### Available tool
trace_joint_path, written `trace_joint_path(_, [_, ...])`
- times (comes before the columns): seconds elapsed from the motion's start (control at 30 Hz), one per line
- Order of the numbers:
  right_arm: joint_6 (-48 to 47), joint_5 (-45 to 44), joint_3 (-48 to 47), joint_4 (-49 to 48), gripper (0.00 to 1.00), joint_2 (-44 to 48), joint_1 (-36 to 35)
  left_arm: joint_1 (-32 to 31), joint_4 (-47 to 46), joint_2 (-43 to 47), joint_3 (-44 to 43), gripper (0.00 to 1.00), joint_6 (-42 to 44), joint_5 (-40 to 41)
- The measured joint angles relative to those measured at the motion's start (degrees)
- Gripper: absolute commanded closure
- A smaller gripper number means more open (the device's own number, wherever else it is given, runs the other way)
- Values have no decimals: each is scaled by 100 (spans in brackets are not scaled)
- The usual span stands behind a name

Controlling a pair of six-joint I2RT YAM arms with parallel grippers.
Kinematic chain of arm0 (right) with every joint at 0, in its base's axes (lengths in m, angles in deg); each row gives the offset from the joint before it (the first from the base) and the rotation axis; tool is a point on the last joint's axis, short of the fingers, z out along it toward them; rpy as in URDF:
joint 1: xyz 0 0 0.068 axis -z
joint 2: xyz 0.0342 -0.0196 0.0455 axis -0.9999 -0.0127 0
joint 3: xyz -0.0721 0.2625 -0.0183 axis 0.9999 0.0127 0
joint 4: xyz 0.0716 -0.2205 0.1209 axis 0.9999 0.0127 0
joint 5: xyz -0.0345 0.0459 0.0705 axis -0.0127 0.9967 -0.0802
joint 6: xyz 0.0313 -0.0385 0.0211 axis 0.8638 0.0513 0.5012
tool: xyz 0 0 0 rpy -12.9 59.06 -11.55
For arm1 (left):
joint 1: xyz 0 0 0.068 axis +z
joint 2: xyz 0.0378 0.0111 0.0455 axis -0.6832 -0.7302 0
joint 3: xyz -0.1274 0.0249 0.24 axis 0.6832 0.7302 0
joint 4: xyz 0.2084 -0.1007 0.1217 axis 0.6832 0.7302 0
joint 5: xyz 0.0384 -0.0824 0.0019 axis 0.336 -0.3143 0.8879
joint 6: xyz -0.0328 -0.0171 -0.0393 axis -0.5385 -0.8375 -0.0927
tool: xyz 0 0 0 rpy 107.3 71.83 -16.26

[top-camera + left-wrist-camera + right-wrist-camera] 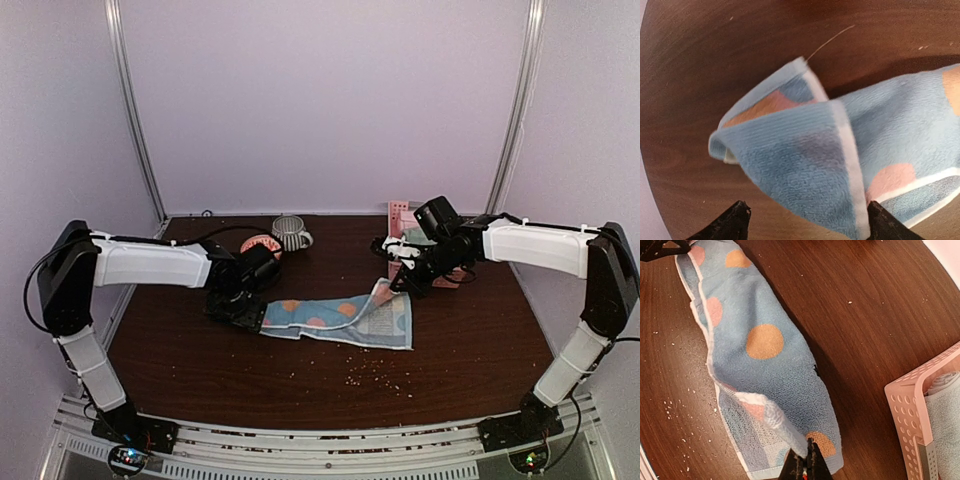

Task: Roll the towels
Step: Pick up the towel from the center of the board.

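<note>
A light blue towel (340,318) with orange and pink dots lies lengthwise on the dark wooden table. My right gripper (402,277) is shut on the towel's right corner and holds it lifted, the edge folded over; the pinch shows in the right wrist view (807,462) above the towel (765,365). My left gripper (238,308) is open at the towel's left end. In the left wrist view its fingertips (735,222) straddle the folded end of the towel (800,150) without closing on it.
A pink lattice basket (400,218) stands behind the right gripper, with a rolled pale towel (946,415) inside the basket (910,405). A grey ribbed cup (290,232) and a pink object (262,243) sit at the back. Crumbs (375,375) dot the table front.
</note>
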Motion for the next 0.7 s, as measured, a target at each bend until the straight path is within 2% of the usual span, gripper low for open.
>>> trace_joint_path(0.23, [28, -262, 37, -90, 100, 0, 7, -7, 699, 1495, 1541, 18, -914, -199])
trace_joint_path(0.33, [28, -319, 44, -94, 100, 0, 11, -2, 931, 2085, 1805, 19, -1147, -391])
trace_joint_path(0.47, [28, -321, 46, -96, 100, 0, 11, -2, 1014, 2295, 1617, 25, -1220, -389])
trace_joint_path(0.6, [28, -323, 57, -109, 100, 2, 11, 57, 780, 2291, 1062, 39, -798, -409])
trace_joint_path(0.7, [26, -328, 68, -116, 100, 2, 11, 308, 597, 2065, 433, 35, 7, -614])
